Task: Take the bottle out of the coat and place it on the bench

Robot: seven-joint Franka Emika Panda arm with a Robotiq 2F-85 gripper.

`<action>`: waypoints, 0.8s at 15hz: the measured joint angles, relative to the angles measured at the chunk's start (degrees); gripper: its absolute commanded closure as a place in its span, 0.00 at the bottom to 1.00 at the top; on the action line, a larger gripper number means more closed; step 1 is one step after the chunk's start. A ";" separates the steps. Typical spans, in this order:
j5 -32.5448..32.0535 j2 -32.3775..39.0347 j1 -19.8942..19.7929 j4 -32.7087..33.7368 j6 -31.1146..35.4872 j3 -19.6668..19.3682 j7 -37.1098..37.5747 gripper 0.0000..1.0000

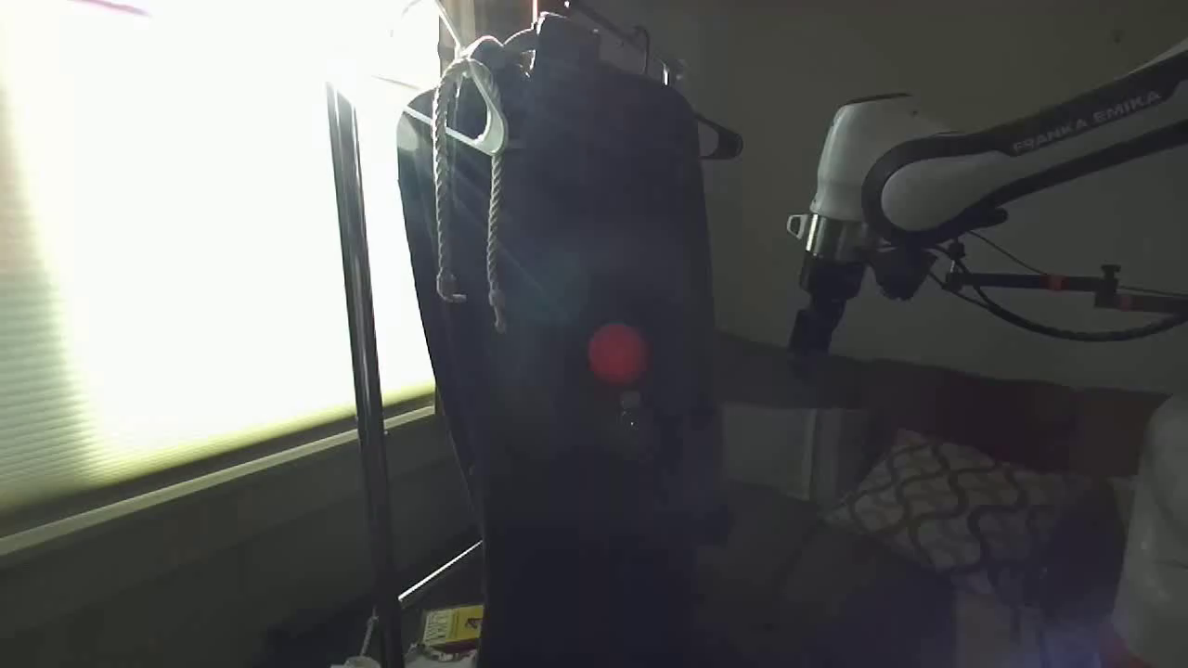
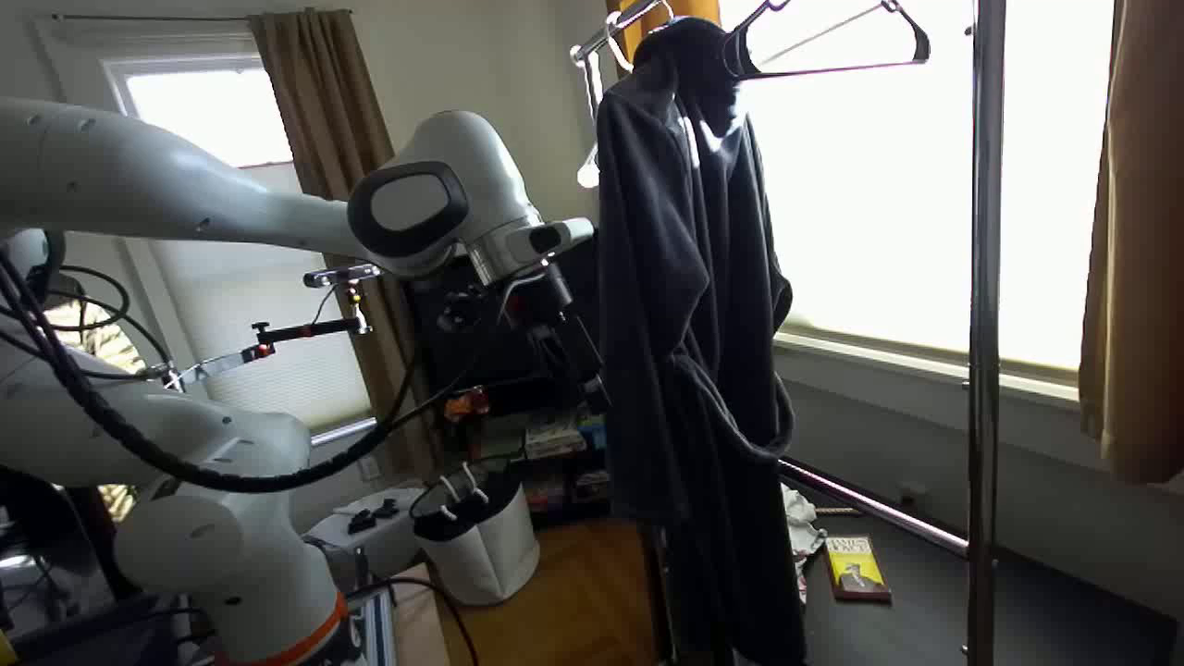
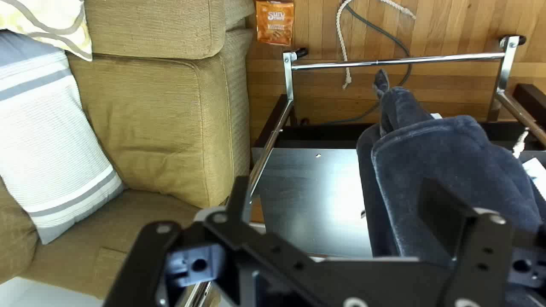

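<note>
Standing in the room, I record the coat (image 2: 647,277) hanging on a metal rack (image 2: 985,324); in the wrist view it covers the right side of a dark bench (image 3: 298,200). The sofa (image 3: 145,128), an upholstered seat bearing a striped pillow (image 3: 55,140), stands near the bench's left edge there. The gripper (image 3: 335,192) points downward near the coat, jaws wide apart; contact cannot be told. The bottle cannot be made out: a small glinting shape (image 1: 631,408) against the coat is too dim to identify. In an exterior view, a book (image 2: 856,569) lies well in from the bench's right corner.
</note>
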 measured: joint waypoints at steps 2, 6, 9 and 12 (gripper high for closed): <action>0.00 0.08 0.00 0.00 0.00 0.00 0.00 0.00; 0.05 0.23 0.12 0.06 0.00 0.02 0.09 0.00; 1.10 1.74 2.19 0.95 -1.09 1.58 0.53 0.00; 5.64 3.10 8.60 2.79 -4.49 2.82 -2.69 0.00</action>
